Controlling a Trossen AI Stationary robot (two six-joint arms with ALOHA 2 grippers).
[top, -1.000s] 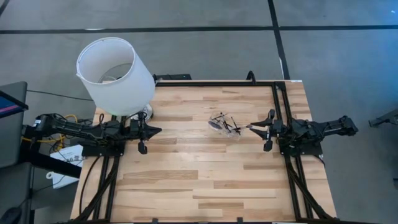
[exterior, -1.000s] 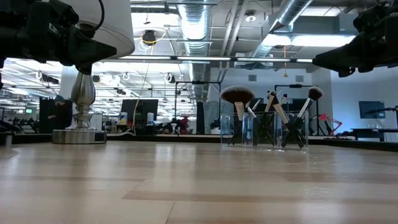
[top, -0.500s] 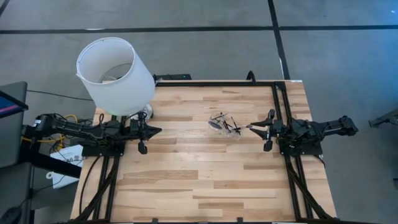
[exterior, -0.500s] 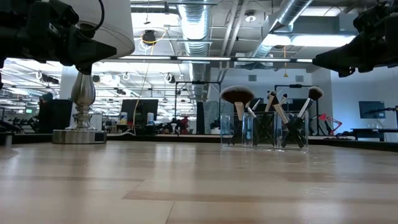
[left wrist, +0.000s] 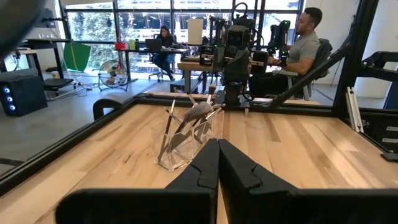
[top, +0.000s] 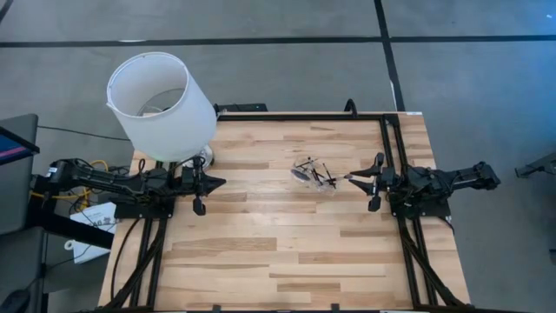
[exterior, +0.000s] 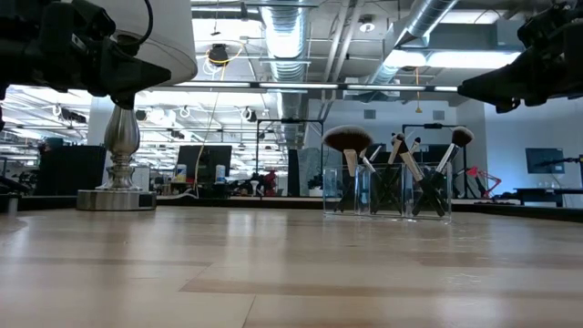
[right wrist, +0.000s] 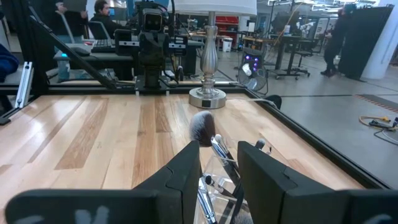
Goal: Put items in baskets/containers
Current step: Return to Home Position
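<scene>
One clear case (exterior: 335, 199) stands on the desk (top: 261, 252), just right of centre in the high view, between two pincers. Its black-handled brushes (exterior: 401, 157) stand upright and crossed. There are about seven, overlapping too much for a sure count, and one fluffy brush (exterior: 347, 138) is wide-headed. The left pincer (top: 219, 183), centre left, is clenched on nothing. The right pincer (top: 351, 179), centre right, is released.

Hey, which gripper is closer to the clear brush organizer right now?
Right. The right gripper sits open, a short gap from the clear organizer on its own arm's side; the left gripper is shut and much farther off on the opposite side.
</scene>
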